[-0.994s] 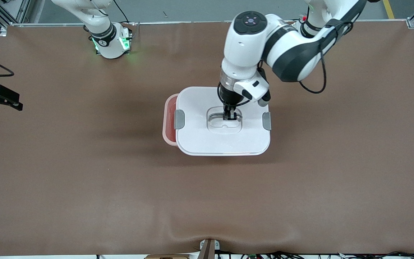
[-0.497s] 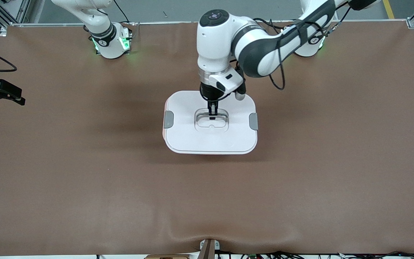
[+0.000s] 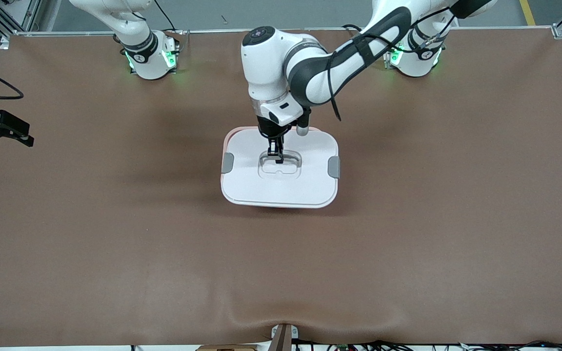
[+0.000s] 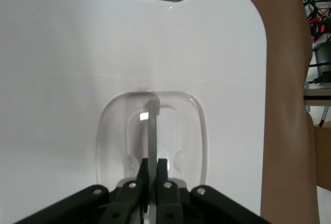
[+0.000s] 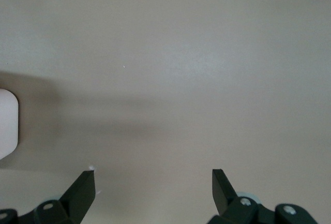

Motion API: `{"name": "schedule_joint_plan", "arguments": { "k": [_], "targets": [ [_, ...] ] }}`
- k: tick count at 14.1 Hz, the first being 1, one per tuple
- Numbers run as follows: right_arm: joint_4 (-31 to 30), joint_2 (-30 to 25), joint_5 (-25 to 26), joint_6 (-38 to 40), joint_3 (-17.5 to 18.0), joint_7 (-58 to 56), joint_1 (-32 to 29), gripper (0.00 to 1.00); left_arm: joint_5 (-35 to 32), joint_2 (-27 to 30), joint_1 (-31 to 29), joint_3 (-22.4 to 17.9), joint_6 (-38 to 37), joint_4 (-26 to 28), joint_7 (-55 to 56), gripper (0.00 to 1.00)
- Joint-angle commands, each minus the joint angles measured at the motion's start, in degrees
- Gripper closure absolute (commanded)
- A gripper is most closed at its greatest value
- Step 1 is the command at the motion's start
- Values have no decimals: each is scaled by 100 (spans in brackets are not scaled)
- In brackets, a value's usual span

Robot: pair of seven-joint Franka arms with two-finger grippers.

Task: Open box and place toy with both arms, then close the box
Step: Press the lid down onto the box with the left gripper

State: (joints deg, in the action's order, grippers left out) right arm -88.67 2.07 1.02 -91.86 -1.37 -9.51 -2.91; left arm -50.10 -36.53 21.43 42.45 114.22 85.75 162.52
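Observation:
The box's white lid (image 3: 281, 187) lies over the box in the middle of the table and hides the pink tub except for a thin pink edge (image 3: 236, 129). My left gripper (image 3: 276, 155) reaches down into the lid's recessed centre and is shut on the thin grey handle (image 4: 152, 125), as the left wrist view (image 4: 153, 164) shows. Grey clips (image 3: 228, 163) (image 3: 333, 167) sit at the lid's two ends. My right gripper (image 3: 23, 137) hangs open and empty over the table's edge at the right arm's end; it waits there (image 5: 154, 177). The toy is out of view.
The brown table mat (image 3: 115, 243) is bare around the box. A small bracket (image 3: 283, 336) sits at the table's near edge. The lid's corner (image 5: 7, 123) shows in the right wrist view.
My left gripper has carried the lid toward the right arm's end and lowered it over the box. The red inside that showed beside the lid is now covered. The right gripper has barely moved.

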Motion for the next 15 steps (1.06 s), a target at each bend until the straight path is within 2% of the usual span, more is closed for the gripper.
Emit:
{"name": "schedule_joint_plan", "arguments": {
  "k": [1, 15],
  "targets": [
    [-19, -67, -111, 28, -100, -42, 54, 0, -334, -56, 107, 0, 12, -23, 1871, 100],
    [-62, -49, -146, 450, -91, 248, -78, 0, -272, -205, 309, 0, -31, -14, 2293, 100]
  ]
}}
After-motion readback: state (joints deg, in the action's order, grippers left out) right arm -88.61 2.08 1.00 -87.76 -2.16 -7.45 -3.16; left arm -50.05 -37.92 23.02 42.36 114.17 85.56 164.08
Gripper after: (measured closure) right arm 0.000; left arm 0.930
